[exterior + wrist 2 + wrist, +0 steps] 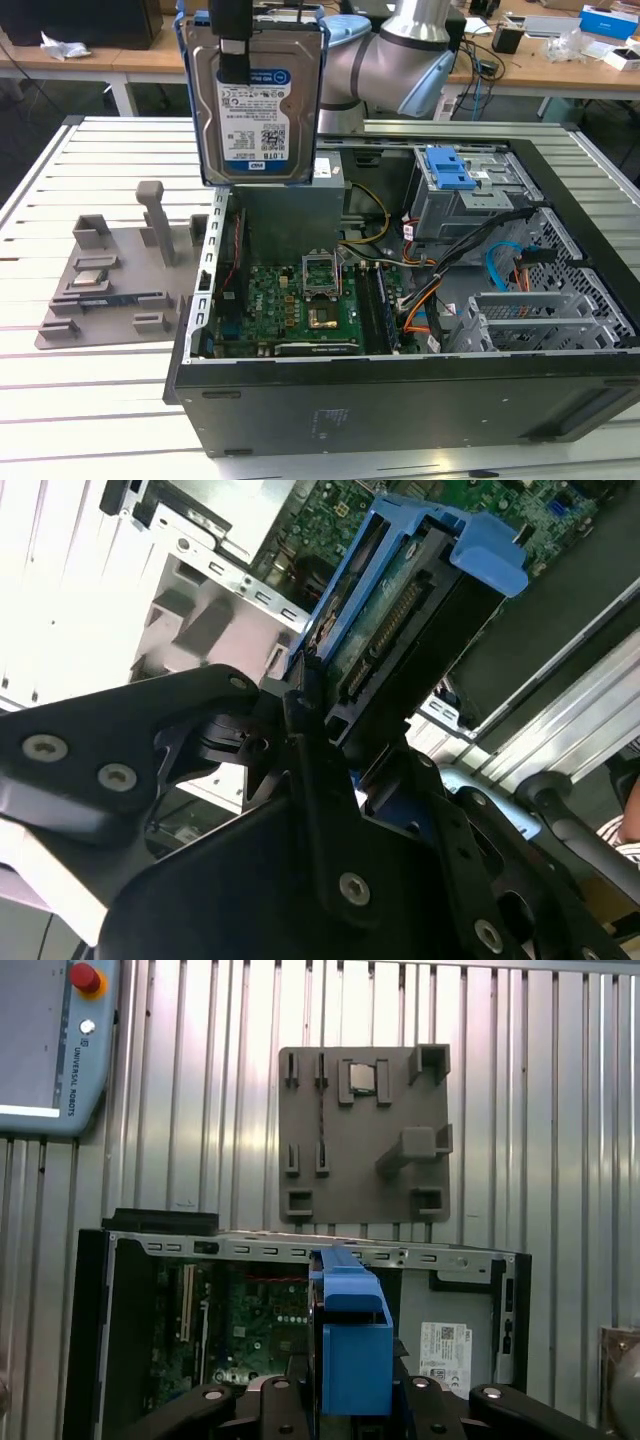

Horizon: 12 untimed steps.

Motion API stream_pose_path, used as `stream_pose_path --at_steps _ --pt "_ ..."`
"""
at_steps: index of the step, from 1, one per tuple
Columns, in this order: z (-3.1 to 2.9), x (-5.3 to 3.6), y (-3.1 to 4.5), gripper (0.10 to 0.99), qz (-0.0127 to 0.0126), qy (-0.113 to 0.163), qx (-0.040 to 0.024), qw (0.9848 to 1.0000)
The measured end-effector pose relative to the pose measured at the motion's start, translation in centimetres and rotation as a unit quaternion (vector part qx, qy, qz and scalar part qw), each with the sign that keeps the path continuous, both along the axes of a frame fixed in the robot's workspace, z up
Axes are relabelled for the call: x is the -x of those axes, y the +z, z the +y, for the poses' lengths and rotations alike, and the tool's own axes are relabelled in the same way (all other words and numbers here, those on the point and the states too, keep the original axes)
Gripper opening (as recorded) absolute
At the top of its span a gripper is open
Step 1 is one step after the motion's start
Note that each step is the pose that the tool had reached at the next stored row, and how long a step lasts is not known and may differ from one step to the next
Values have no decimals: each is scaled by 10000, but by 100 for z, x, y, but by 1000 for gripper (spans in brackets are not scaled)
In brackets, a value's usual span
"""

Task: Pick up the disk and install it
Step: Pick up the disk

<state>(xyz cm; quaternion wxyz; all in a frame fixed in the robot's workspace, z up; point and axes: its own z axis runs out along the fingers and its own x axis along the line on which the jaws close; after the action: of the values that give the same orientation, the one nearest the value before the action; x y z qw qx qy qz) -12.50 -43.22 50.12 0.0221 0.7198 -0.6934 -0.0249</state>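
The disk [255, 100], a silver-grey drive with a blue-and-white label in a bright blue bracket, hangs upright in the air above the rear left corner of the open computer case [400, 390]. My gripper [232, 48] is shut on its upper edge, one black finger lying across the label. In the second wrist view the disk [395, 620] sticks out from between the black fingers [300, 705], connector side showing. The first wrist view looks down the blue bracket [352, 1345] onto the case [95, 1300] below.
The case holds a motherboard [300, 300], cables, and a grey drive cage with a blue latch [455, 168] at the back right. A grey fixture plate [110, 270] lies at the exterior view's left. A teach pendant [50, 1050] rests on the slatted table.
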Motion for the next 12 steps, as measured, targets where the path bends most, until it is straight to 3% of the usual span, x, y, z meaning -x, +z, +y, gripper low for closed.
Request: stream_pose_path --at_steps 3,5,6,10,12 --pt "-86 0 0 365 0 0 0 10000" --pt "-171 -1 0 365 0 1 0 10000" --pt "-253 0 0 365 0 0 0 10000" --pt "-396 0 0 365 0 1 0 10000" --pt "-572 -14 -2 365 0 0 0 10000"
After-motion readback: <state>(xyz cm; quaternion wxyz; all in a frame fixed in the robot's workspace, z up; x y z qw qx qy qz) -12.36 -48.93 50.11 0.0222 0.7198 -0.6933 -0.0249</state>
